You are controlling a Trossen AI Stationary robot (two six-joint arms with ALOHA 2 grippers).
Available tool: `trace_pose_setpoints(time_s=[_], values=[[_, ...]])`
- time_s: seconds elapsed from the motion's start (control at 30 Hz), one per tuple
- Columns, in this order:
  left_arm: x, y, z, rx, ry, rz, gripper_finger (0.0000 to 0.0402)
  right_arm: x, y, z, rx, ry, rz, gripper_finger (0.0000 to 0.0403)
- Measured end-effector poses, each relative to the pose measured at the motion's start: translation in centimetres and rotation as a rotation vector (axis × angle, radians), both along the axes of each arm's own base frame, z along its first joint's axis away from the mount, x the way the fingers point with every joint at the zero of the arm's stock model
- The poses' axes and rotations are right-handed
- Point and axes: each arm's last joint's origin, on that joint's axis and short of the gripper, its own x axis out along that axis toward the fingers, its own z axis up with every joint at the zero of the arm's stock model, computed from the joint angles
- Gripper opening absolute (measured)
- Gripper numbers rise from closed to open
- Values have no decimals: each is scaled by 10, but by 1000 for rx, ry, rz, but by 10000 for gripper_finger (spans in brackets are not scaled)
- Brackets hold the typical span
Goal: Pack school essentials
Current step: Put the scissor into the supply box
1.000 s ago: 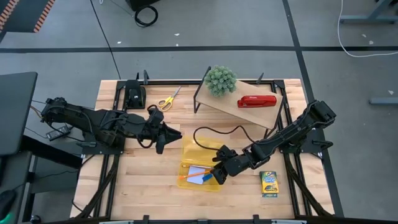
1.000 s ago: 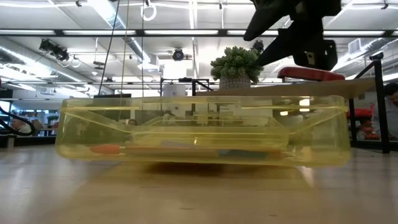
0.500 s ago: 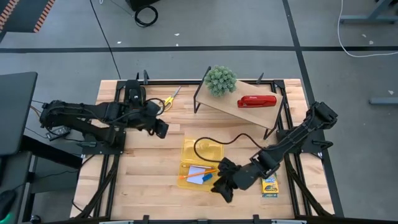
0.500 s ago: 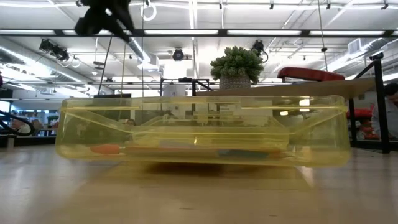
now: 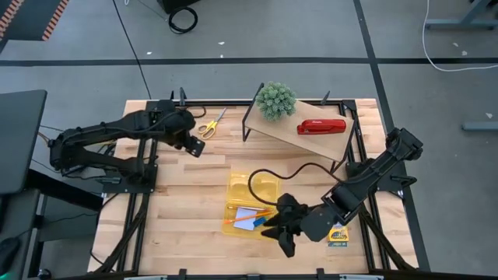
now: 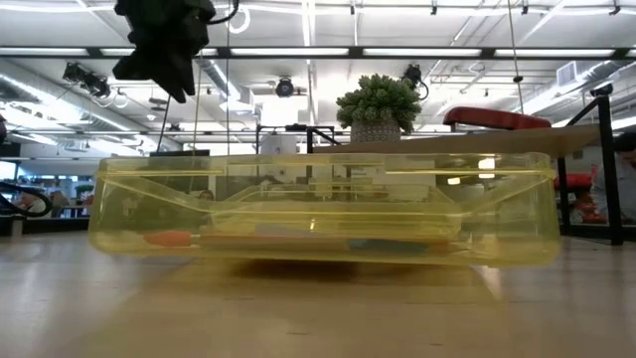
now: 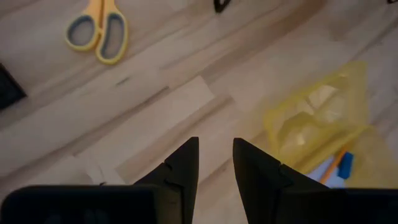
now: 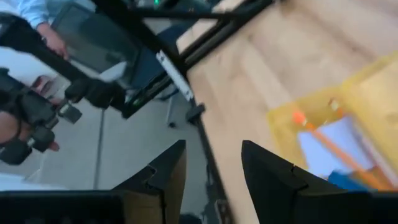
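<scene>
Scissors [image 5: 208,124] lie on the wood near the table's far edge, just beyond the left gripper [image 5: 194,148], whose empty fingers stand narrowly apart and should spread before dropping squarely over the yellow handles; the right gripper [image 5: 282,234] is moving empty, fingers parted, by the yellow tray [image 5: 243,187].

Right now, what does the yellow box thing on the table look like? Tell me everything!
The yellow case is see-through plastic with rounded corners, lying open and flat on the wooden table. One half looks empty. The other holds a pale notepad, orange pencils and a small blue eraser. Neither gripper touches it.
</scene>
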Motion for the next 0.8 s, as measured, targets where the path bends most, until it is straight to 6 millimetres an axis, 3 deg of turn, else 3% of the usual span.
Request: trace_pose_setpoints(time_s=[0.17,0.43,0.6,0.8], values=[[8,20,-14,26,99,-66,108,0,-10,30,-118,-47,-69,161],[22,77,-62,-51,302,-184,116,5,-45,83,-294,-149,-276,161],[16,111,-84,-79,349,-188,176,9,-77,111,-395,-172,-402,161],[23,141,-92,-66,349,-162,255,18,-112,121,-449,-162,-495,161]])
